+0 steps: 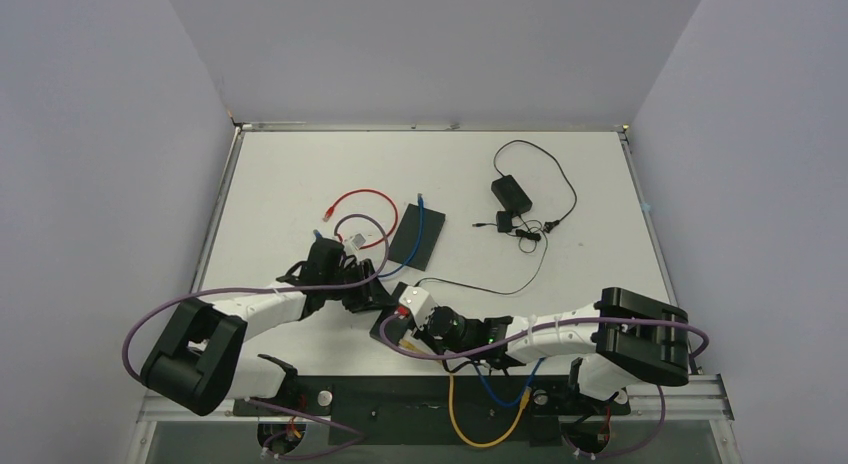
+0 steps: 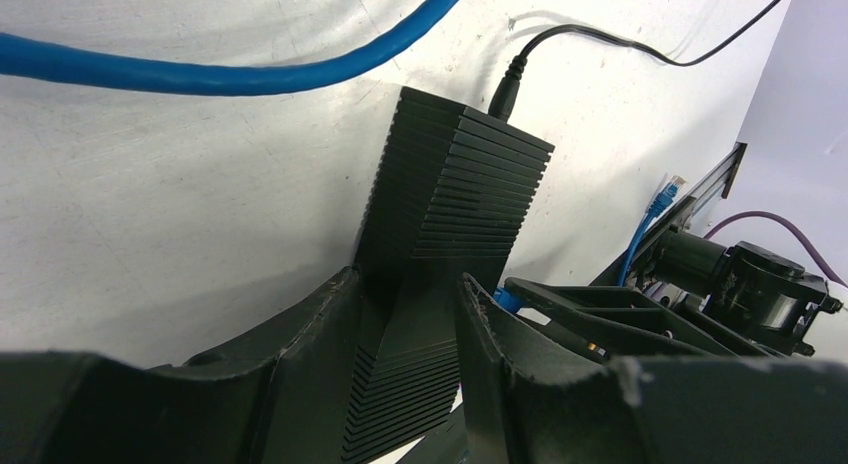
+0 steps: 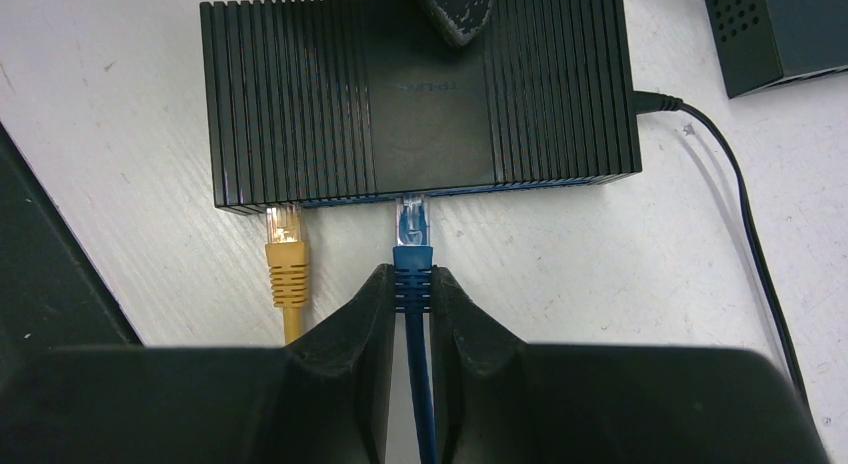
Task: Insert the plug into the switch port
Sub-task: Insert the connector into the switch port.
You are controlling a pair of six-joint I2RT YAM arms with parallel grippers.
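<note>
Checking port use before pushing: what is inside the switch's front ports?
A yellow plug sits in an end port, the blue plug at a middle one. The switch hides how deep either goes.

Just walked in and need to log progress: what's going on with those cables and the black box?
The left tool grips the black switch, steadying it on the table. The right tool pinches the blue plug by its boot, with its clear tip at a front port. I can't tell whether it is fully seated. A yellow plug sits in an end port.
</note>
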